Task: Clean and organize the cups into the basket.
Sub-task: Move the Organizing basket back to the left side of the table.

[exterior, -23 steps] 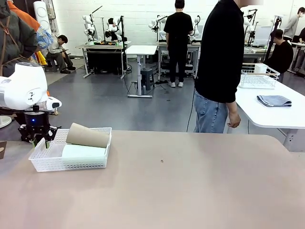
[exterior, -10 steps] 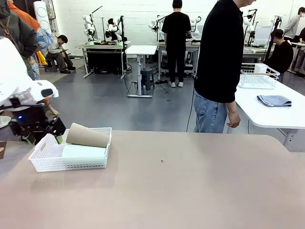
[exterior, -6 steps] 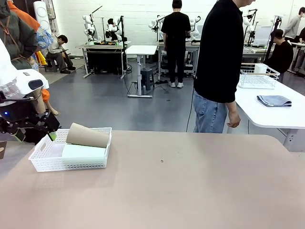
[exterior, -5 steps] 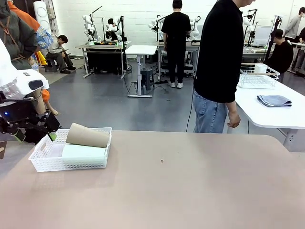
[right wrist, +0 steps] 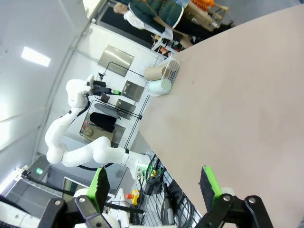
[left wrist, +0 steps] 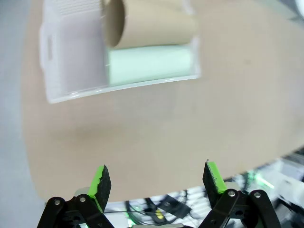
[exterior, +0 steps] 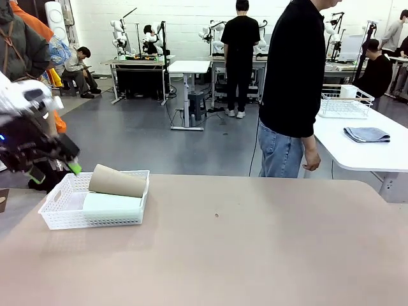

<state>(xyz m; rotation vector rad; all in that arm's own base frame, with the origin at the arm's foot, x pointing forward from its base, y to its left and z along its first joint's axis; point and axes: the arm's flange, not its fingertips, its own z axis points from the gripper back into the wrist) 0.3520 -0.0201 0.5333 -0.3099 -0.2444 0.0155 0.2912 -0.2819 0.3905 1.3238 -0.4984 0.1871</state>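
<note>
Hanging above the counter's (exterior: 255, 242) left far corner, my left pincer (exterior: 54, 169) is raised off the surface with its green pads spread apart and nothing between them; from its own wrist camera the same left pincer (left wrist: 156, 178) shows both fingertips (left wrist: 100, 176) wide of each other, with bare tan counter (left wrist: 156, 128) beyond them. The basket (exterior: 60, 220) sits on the counter near that left far corner, close to the left edge, and both cups lie on their sides inside it. The tan brown cup (exterior: 118, 181) rests along the basket's far side, partly on top of its neighbour, with its open mouth toward the left edge. The pale mint green cup (exterior: 111, 204) lies just beside it on the near side, touching it. In my left wrist view the basket (left wrist: 61, 61) is well apart from the fingers, the brown cup (left wrist: 152, 23) and the green cup (left wrist: 149, 64) side by side in it. My right pincer (right wrist: 154, 183) is also spread open and holds nothing, over the counter (right wrist: 237, 104). A person (exterior: 296, 83) in a black top stands at the counter's far edge, arms hanging.
</note>
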